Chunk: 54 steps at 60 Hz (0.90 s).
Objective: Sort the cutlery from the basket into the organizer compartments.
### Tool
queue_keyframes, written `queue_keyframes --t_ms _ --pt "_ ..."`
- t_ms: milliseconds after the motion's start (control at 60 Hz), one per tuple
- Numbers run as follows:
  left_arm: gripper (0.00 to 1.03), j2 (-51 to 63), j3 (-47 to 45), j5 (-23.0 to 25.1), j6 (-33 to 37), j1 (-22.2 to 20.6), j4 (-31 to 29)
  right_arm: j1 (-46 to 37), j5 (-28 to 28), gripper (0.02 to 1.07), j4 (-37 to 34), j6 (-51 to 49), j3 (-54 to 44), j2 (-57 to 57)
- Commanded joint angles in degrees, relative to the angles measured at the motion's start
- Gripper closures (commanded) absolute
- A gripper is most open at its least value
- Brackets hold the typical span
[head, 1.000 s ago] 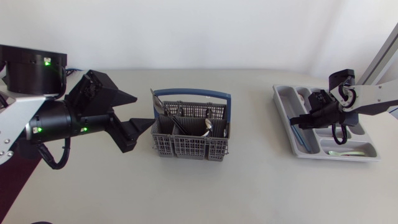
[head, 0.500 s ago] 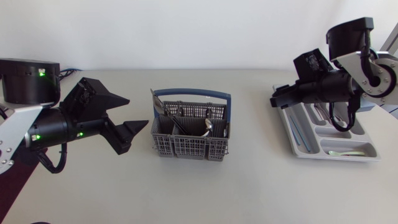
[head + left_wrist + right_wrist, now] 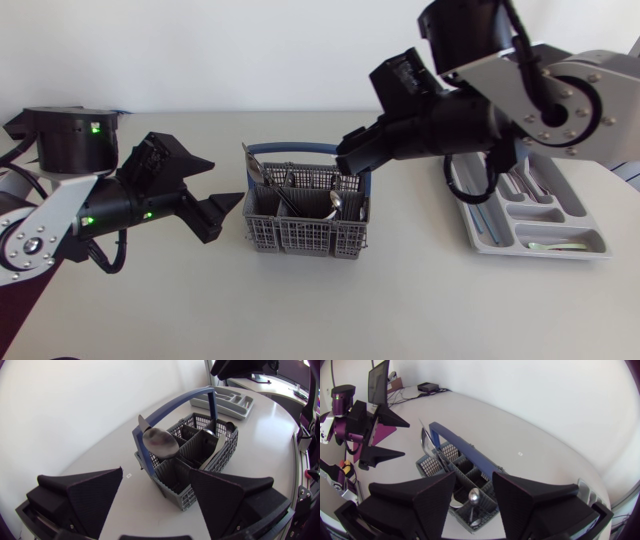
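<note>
Grey plastic cutlery basket (image 3: 300, 236) with a blue handle (image 3: 310, 148) stands at the middle of the table. Several spoons stand in it. One spoon (image 3: 253, 168) leans out at the basket's left end, its bowl up. Another spoon (image 3: 336, 201) sits in a right-hand compartment.

My left gripper (image 3: 212, 185) hangs just beside the basket's left end, not touching it. Its jaws are spread wide with nothing between them. In the left wrist view the leaning spoon's bowl (image 3: 160, 443) lies ahead of the fingers.

My right gripper (image 3: 350, 162) is over the basket's back right corner, above the handle. Its jaws are parted and empty. The right wrist view shows the upright spoon (image 3: 474, 495) below the gap between the fingers.

Grey organizer (image 3: 500, 246) lies near the table's right edge, well apart from the basket. A pale green utensil (image 3: 545, 245) rests in its front crosswise compartment. A bluish piece (image 3: 484, 215) lies in the long left compartment.
</note>
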Motion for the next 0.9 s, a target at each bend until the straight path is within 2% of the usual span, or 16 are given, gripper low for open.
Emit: queue_keyframes --t_ms 0,250,550,883 --pt "0.12 1.93 -1.93 0.20 -0.97 0.64 1.63 3.18 1.13 0.52 1.18 2.74 2.02 3.54" --pt "0.12 4.66 -2.28 0.64 -1.50 1.26 4.62 8.81 1.92 0.52 2.50 4.58 8.00 11.72" --pt "0.12 7.56 -2.72 1.52 -2.29 1.34 7.61 11.00 1.84 0.52 3.82 5.64 13.27 18.66" --pt "0.12 8.26 -2.20 2.93 -2.29 1.43 7.87 12.15 1.75 0.52 3.64 5.55 17.31 23.05"
